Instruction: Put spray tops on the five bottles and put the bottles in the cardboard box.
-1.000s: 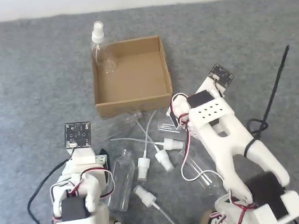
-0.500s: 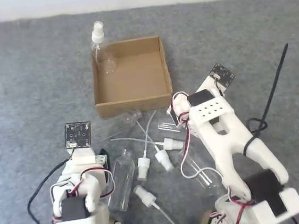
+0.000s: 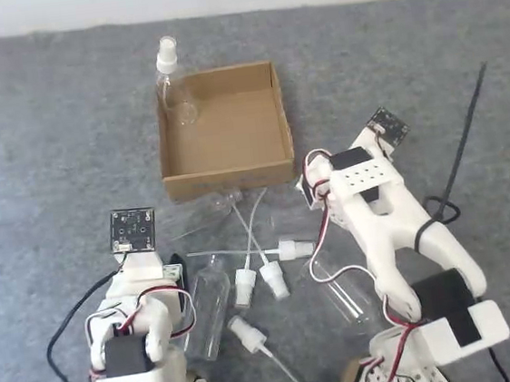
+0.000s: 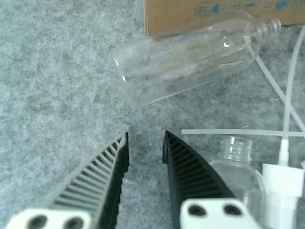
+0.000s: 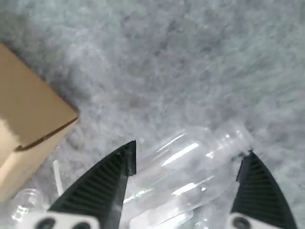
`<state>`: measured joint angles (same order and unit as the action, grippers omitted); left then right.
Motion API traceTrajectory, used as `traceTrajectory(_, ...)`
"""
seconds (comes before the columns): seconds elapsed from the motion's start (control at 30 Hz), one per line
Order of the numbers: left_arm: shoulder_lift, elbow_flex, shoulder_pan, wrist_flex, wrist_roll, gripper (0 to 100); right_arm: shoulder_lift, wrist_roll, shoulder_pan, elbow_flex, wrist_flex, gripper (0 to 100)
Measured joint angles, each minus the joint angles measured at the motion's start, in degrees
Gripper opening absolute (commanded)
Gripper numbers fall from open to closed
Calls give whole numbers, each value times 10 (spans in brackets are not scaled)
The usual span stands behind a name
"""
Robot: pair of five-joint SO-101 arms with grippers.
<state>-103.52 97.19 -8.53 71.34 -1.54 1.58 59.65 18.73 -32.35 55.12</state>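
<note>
The cardboard box (image 3: 221, 131) stands at the middle back, with one capped bottle (image 3: 169, 81) leaning at its far left corner. Uncapped clear bottles lie on the carpet: one (image 3: 210, 210) (image 4: 190, 59) before the box front, one (image 3: 208, 304) (image 4: 236, 152) beside the left arm, one (image 3: 348, 298) under the right arm (image 3: 375, 201). Several loose spray tops (image 3: 272, 279) (image 4: 283, 183) lie between the arms. My left gripper (image 4: 145, 139) is slightly open and holds nothing, just short of the front bottle. My right gripper (image 5: 188, 152) is wide open, with a clear bottle (image 5: 186, 164) lying between its jaws.
Grey carpet (image 3: 59, 148) covers the table. Thin white dip tubes (image 3: 250, 217) trail from the spray tops toward the box front. A black cable (image 3: 466, 155) runs along the right side. The box corner (image 5: 33, 119) is close to my right gripper.
The right arm has swung to the right, away from the box front. Two spray tops near it have shifted a little. The left arm has not moved.
</note>
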Motion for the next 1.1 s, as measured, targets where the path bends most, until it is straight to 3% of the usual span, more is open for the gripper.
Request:
traceTrajectory(0.4,0,0,0,0,0,108,0,-39,-21,0,0,296)
traceTrajectory(0.9,0,0,0,0,0,108,0,-38,58,-20,-4,289)
traceTrajectory(1.1,0,0,0,0,0,108,0,-38,43,-20,-3,87)
